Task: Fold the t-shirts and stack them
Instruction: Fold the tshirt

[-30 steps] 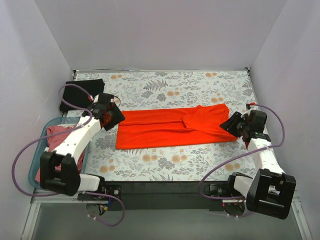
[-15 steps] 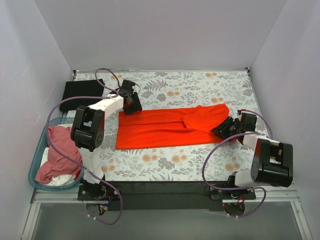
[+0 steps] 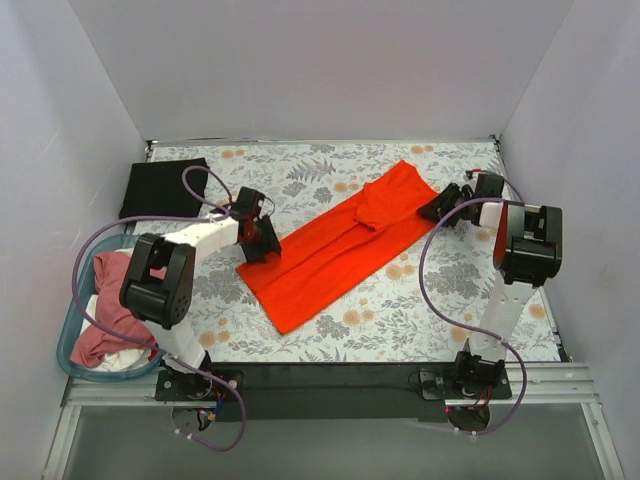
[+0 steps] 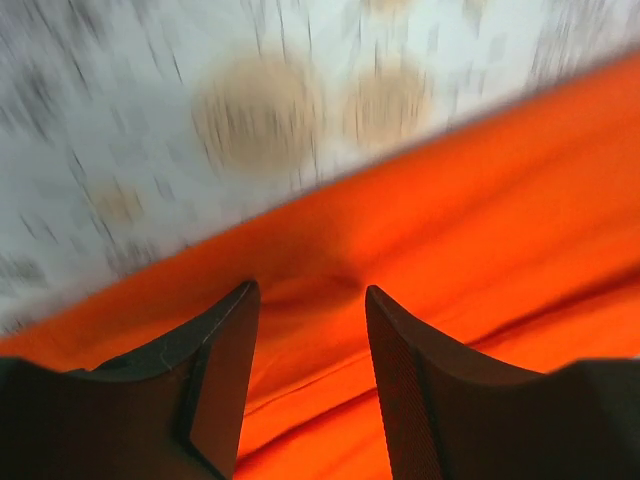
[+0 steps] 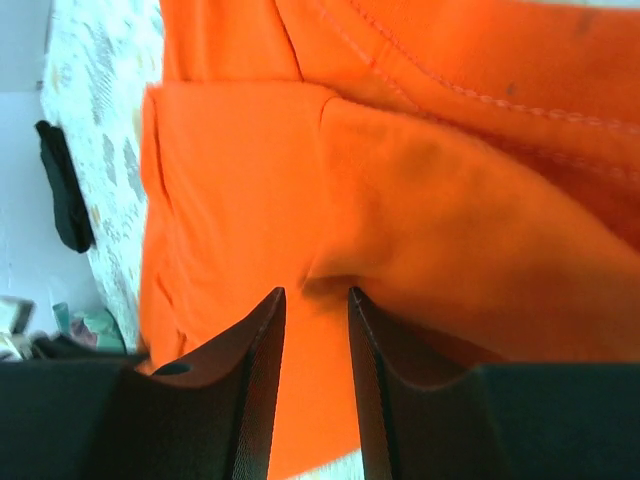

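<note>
The orange-red t-shirt (image 3: 340,248) lies slantwise across the bench (image 3: 420,320), part folded. The left pincer (image 4: 308,292) is open over its near-left edge and the right pincer (image 5: 315,292) on its far end. It's light, limp cloth, likely to sag, so it's best held at the hems. A black t-shirt (image 3: 162,187) lies far-left.

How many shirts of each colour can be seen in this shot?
orange-red shirt: 1
black shirt: 1
pink shirt: 1
white shirt: 1
Total: 4
</note>
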### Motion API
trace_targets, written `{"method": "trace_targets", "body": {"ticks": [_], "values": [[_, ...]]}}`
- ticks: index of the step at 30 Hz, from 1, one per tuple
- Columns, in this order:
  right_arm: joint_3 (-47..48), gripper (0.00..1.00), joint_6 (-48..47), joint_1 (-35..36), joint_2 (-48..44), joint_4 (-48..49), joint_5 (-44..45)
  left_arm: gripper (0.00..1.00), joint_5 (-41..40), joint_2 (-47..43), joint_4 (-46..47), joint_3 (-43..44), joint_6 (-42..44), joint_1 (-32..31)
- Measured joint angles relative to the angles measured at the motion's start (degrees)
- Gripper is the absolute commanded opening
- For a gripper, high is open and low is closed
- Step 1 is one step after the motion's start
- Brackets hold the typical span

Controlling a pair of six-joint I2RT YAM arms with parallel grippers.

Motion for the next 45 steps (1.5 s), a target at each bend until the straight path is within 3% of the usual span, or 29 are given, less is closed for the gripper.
{"method": "trace_targets", "body": {"ticks": [3, 7, 10, 14, 22, 30, 33, 45], "values": [[11.58, 0.39, -1.75, 1.40, 8.22, -0.90, -2.54, 0.47, 3.96, -6.21, -1.68, -7.26, -2.93, -4.33], [26.05, 0.39, -5.16, 4.96, 16.61, -4.46, -3.74, 0.47, 11.47, -12.55, -4.22, -15.10, -8.50, -14.99], [31.47, 0.39, -7.50, 7.67, 19.47, -6.19, -3.93, 0.52, 15.13, -15.78, -7.37, -18.97, -12.87, -21.18], [33.99, 0.39, -11.10, 11.32, 20.11, -9.07, -4.22, 0.57, 16.35, -18.82, -10.32, -19.85, -16.94, -23.12], [28.70, 0.39, -14.56, 14.19, 12.72, -13.07, -2.23, 0.56, 10.14, -22.05, -14.25, -11.61, -19.17, -22.69], [21.27, 0.38, -14.36, 18.14, -1.07, -10.32, 0.76, 0.54, 3.98, -22.86, -11.02, -9.29, -14.86, -13.64], [16.02, 0.38, -13.29, 20.13, -3.45, -8.94, 3.45, 0.51, 4.52, -22.34, -9.40, -9.31, -13.09, -12.92], [14.80, 0.38, -8.37, 16.33, 7.45, -3.26, 7.21, 0.49, 9.86, -19.85, -6.73, -14.93, -9.68, -13.07]]}}
